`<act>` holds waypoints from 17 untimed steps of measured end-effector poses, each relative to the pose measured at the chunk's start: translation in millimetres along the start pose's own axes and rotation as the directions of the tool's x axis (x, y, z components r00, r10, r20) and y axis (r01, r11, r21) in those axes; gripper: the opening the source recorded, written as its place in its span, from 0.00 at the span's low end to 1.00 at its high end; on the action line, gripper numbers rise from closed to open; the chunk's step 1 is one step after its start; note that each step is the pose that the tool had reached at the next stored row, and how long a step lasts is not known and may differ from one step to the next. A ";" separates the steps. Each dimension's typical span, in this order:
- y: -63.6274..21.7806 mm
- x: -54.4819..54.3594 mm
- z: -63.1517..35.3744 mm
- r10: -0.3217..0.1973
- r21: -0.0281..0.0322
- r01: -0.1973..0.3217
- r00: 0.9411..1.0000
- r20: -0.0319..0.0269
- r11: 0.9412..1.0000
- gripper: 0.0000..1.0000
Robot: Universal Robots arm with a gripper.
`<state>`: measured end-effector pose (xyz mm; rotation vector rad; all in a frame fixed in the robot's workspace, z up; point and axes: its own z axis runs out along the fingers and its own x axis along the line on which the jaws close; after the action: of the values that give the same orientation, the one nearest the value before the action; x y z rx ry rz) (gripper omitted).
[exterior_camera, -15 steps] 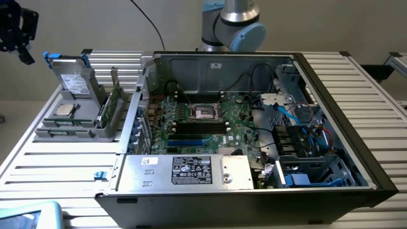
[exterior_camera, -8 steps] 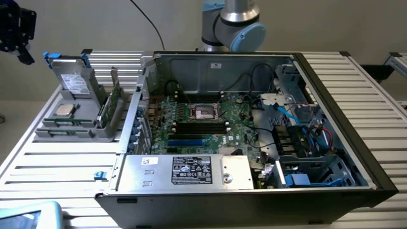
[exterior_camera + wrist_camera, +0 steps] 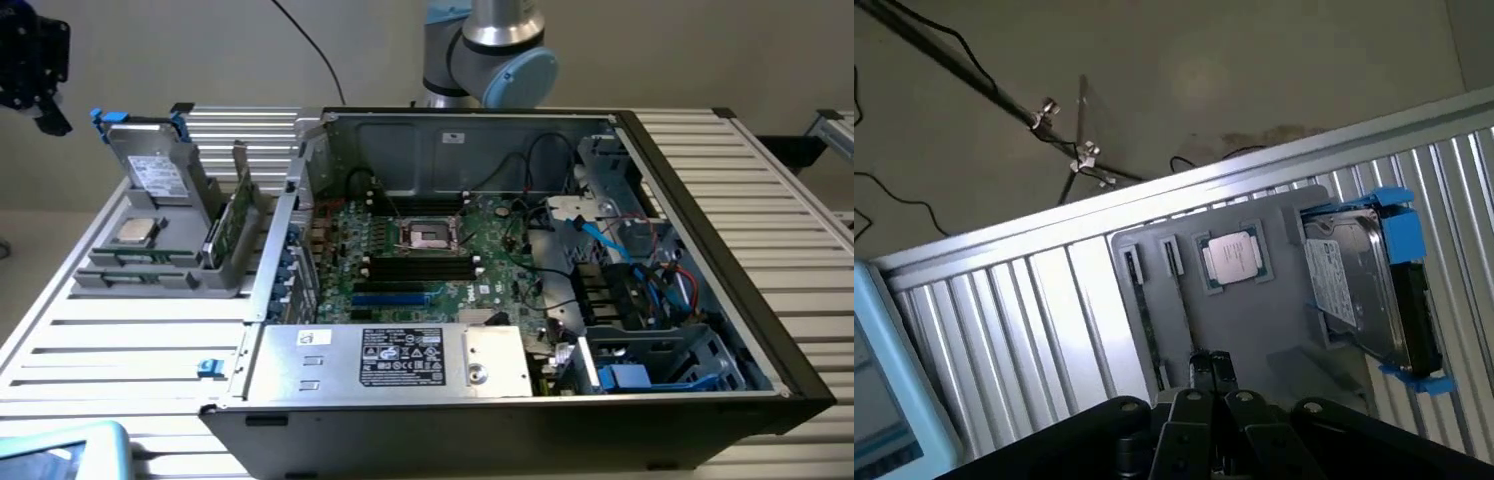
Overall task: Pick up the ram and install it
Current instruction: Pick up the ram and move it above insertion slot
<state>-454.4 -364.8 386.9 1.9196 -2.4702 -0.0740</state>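
Jaws closed tight and holding nothing, the robot arm is hovering clear of the grey tray on the slatted table, where the ram is standing on edge near the processor and drive, beside the open computer case

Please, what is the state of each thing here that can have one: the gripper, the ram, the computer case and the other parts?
gripper: shut, holding nothing, clear of the grey holder.
ram: standing on edge in the holder, not installed.
memory slots: look empty.
computer case: open, side panel off.
processor chip: lying flat in a holder recess.
drive: propped up in the holder, in a blue bracket.
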 end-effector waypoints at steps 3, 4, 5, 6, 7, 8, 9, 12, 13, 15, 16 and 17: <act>0.0 0.0 0.1 -0.055 -0.001 0.055 0.998 -0.003 0.998 0.11; 0.0 0.0 0.1 -0.073 -0.001 0.073 0.997 -0.005 0.997 0.11; 0.0 0.0 0.1 -0.091 -0.001 0.091 0.996 -0.007 0.996 0.11; 0.0 0.0 0.1 -0.108 -0.001 0.108 0.994 -0.009 0.994 0.11; 0.0 0.0 0.1 -0.126 -0.002 0.126 0.992 -0.012 0.992 0.11; 0.0 0.0 0.1 -0.143 -0.002 0.143 0.990 -0.014 0.990 0.11; 0.0 0.0 0.0 -0.159 -0.002 0.159 0.987 -0.017 0.987 0.11; 0.0 0.0 0.1 -0.194 -0.002 0.194 0.981 -0.021 0.981 0.11; 0.0 0.0 0.1 -0.194 -0.002 0.194 0.981 -0.021 0.981 0.11; 0.0 0.0 0.1 -0.194 -0.002 0.194 0.981 -0.021 0.981 0.11; 0.0 0.0 0.1 -0.194 -0.002 0.194 0.981 -0.021 0.981 0.11; 0.0 0.0 0.1 -0.194 -0.001 0.194 0.981 -0.021 0.981 0.11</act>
<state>-454.4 -364.8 386.8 2.1442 -2.2623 -0.0541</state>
